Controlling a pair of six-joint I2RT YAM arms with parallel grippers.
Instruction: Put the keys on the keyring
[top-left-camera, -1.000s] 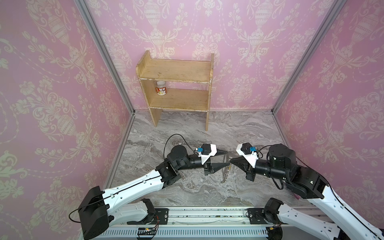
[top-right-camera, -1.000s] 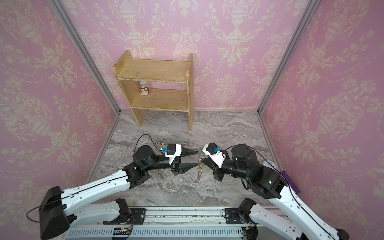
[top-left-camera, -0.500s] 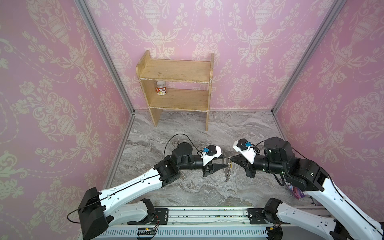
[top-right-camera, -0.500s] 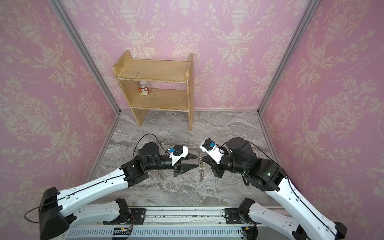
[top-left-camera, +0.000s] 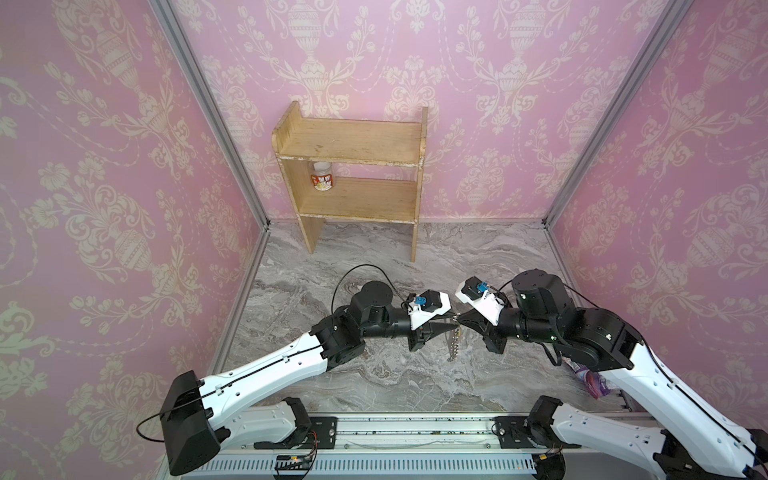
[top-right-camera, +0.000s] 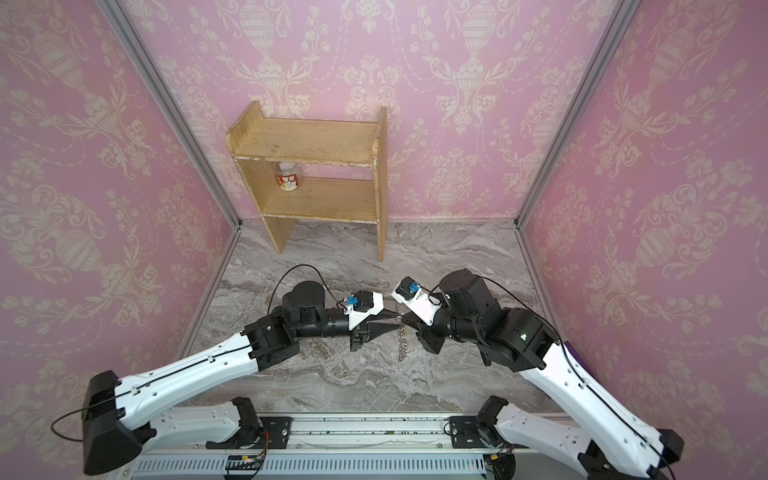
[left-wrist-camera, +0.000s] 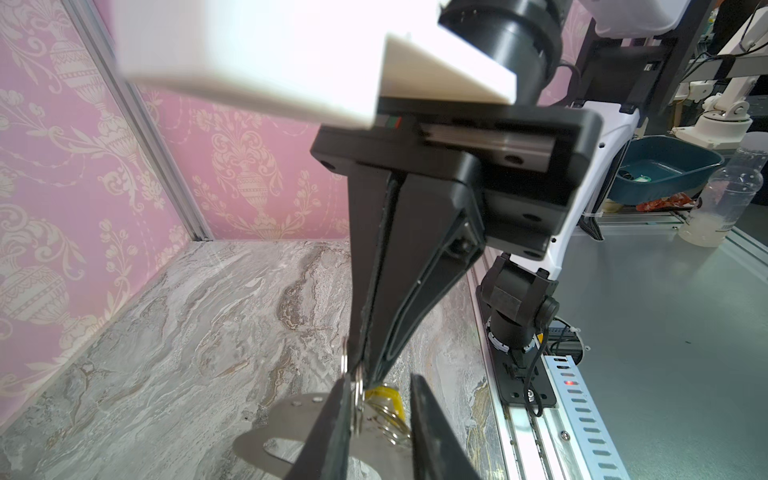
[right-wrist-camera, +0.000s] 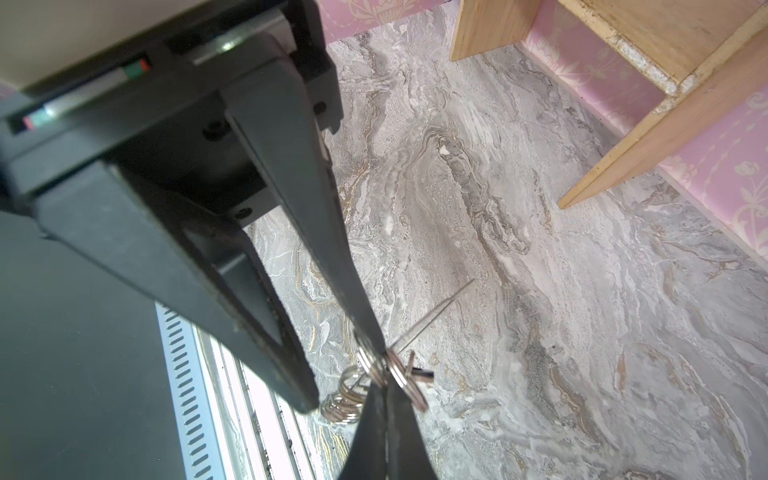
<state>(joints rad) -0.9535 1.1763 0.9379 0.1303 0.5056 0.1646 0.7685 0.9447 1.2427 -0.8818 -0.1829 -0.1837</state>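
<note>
the keyring (top-left-camera: 454, 347) hangs in the air over the middle of the marble floor (top-left-camera: 374, 386). it is edge-on from above, and in both top views its long edge runs from the grip down toward 6 o'clock. it is caught at its 12 o'clock end by one split ring (right-wrist-camera: 374, 365). the right gripper (top-left-camera: 460, 319) reaches in from 3 o'clock, jaws pressed fully together on that ring's wire, so the whole plate dangles from that one pinch.

the left gripper (top-left-camera: 449, 323) comes in from 9 o'clock and meets it nose to nose. its jaws stand a narrow way apart and, as far as i can see, clamp nothing. in the left wrist view one of its fingers (left-wrist-camera: 332, 424) lies just beside the pinched ring, maybe touching it, while its mate stands clear. the yellow tag (left-wrist-camera: 388, 397) and a bunch of spare rings show in the gap between them. i can't tell whether the tag is already threaded or only hanging near. no second tag shows anywhere.

to my eye the next move depends on that thin ring lying dead ahead of the left jaws. the left arm is the free one, and a slight miss would slide off the wire.

a wooden shelf (top-left-camera: 353, 141) with a small jar (top-left-camera: 322, 178) stands far off at 12 o'clock.
</note>
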